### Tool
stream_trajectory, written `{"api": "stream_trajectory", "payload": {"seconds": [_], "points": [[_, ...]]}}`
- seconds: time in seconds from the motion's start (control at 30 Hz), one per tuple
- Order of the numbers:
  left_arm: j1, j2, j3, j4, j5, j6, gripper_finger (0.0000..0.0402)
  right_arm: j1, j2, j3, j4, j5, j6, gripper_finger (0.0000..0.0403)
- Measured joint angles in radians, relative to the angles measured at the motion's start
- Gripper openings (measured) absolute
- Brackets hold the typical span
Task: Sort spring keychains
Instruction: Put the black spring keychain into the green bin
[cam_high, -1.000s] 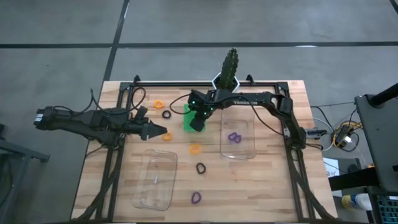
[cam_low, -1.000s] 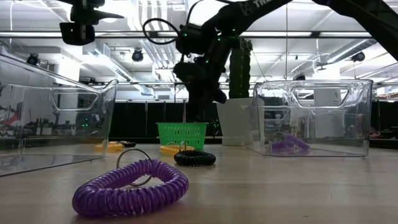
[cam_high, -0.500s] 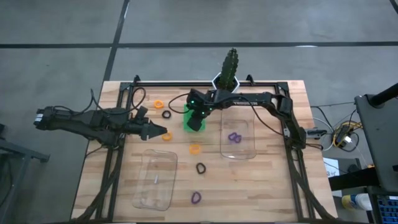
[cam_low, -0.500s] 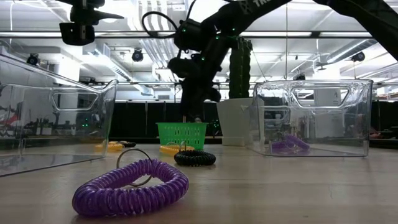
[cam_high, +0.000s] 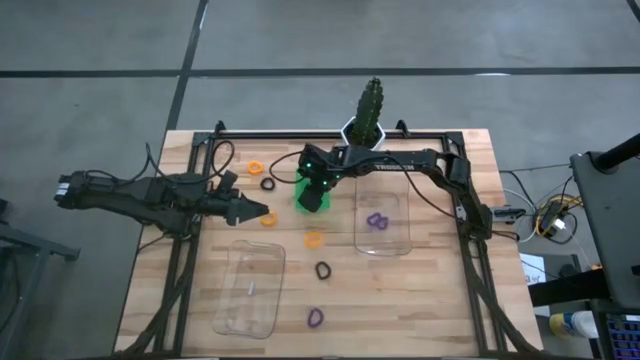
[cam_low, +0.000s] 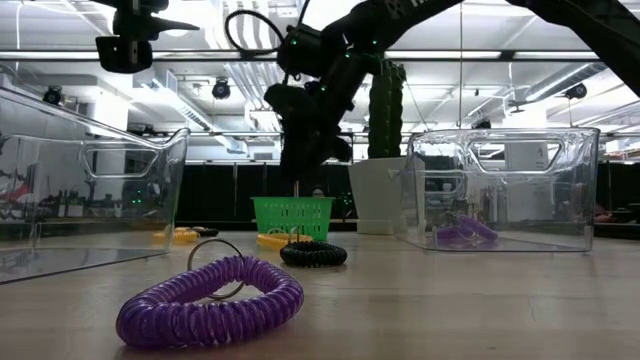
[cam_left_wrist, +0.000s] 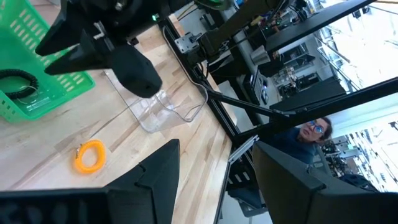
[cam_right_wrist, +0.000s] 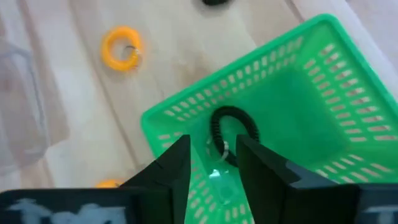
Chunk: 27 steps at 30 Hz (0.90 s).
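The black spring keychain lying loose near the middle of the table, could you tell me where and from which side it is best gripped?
Judging by its flat, open pose, grip the black keychain from straight above, one finger inside the loop, pinching its coiled rim.

Counter (cam_high: 440, 300): light wood planks, black frame rails along its edges.
Green basket (cam_high: 303, 190): rear centre.
Clear box, empty (cam_high: 250, 288): front left.
Clear box with purple keychains (cam_high: 384, 218): right of centre.
Orange keychains: rear left (cam_high: 255, 166), left of centre (cam_high: 269, 219), centre (cam_high: 314, 239).
Black keychains: rear (cam_high: 267, 184), front centre (cam_high: 323, 270).
Purple keychain (cam_high: 315, 318): front edge.
Potted plant (cam_high: 368, 112): rear edge.
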Motion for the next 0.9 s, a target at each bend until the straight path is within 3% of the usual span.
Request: {"api": "stream_trajectory", "payload": {"seconds": [0.47,0.7,0.9], "points": [[0.000,0.000,0.000,0.000,0.000,0.035,0.0195,0.181,-0.015,0.139,-0.123,-0.045,-0.136,0.0108],[0.000,0.006,-0.002,0.000,0.000,0.058,0.0195,0.284,-0.015,0.198,-0.285,-0.044,-0.121,0.0097],[0.000,0.056,-0.002,0.002,0.001,0.101,0.0195,0.372,-0.015,0.197,-0.319,-0.038,-0.075,0.0087]]}}
